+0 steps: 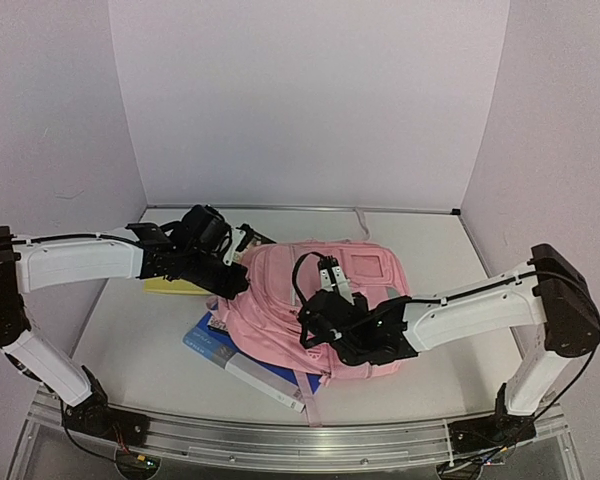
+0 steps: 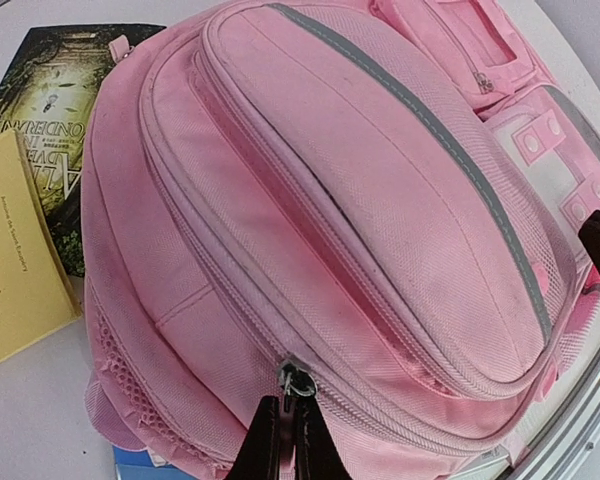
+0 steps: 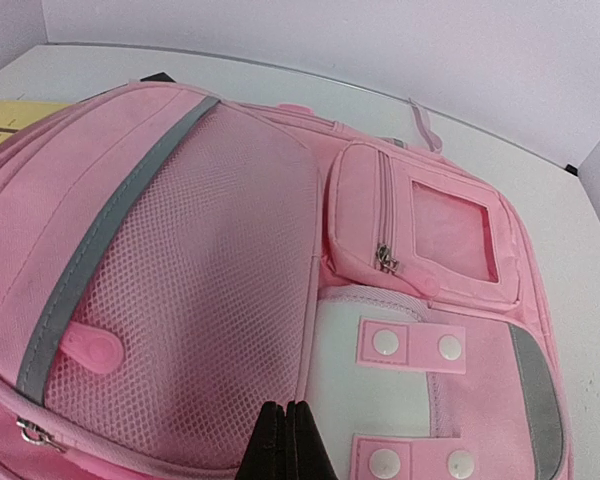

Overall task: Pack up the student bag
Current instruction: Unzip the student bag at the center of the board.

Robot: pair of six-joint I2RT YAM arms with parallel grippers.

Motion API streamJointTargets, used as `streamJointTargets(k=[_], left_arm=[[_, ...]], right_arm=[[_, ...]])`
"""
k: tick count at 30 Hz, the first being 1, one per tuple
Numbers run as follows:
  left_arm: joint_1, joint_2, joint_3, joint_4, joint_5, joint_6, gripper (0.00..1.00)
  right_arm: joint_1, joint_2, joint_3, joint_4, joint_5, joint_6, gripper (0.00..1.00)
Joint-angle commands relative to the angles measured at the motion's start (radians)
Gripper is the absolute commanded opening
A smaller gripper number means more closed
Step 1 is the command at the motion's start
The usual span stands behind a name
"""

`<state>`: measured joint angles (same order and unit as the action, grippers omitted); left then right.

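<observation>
The student bag (image 1: 320, 300) is lying front-up on the tabletop (image 1: 440, 250). My left jaws are pinching its zip pull (image 2: 295, 382), almost closed; my right jaws are hovering over its front, closed tight.

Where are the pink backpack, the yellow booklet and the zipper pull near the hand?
pink backpack (image 2: 380, 200): left wrist view, on its big front pocket.
yellow booklet (image 2: 10, 270): left wrist view, on its plain cover.
zipper pull (image 2: 296, 381): left wrist view, on the metal slider.
</observation>
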<state>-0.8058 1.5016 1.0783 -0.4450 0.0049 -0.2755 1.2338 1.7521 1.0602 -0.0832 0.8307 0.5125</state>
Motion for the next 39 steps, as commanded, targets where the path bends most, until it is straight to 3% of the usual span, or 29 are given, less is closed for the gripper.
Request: streamJointTargets(k=[1,6,12,22,33,39], left_arm=[[0.053,0.009,0.087,0.098,-0.013,0.061,0.0],[0.054,-0.01,0.083,0.099,0.132,0.096,0.0],[0.053,-0.035,0.075,0.087,0.167,0.101,0.0],[0.054,-0.032,0.096,0.069,0.152,0.101,0.0],[0.054,-0.037,0.101,0.059,0.147,0.11,0.0],[0.053,-0.031,0.103,0.06,0.158,0.109,0.0]], right_arm=[[0.013,-0.097,-0.029,0.071,-0.117,-0.065,0.01],[0.017,-0.198,-0.089,0.208,-0.385,-0.184,0.29],[0.018,-0.163,-0.089,0.2,-0.503,-0.233,0.4],[0.049,-0.063,-0.062,0.163,-0.461,-0.275,0.44],[0.049,0.011,-0.012,0.14,-0.166,-0.254,0.39],[0.049,0.059,0.035,0.141,-0.116,-0.29,0.37]])
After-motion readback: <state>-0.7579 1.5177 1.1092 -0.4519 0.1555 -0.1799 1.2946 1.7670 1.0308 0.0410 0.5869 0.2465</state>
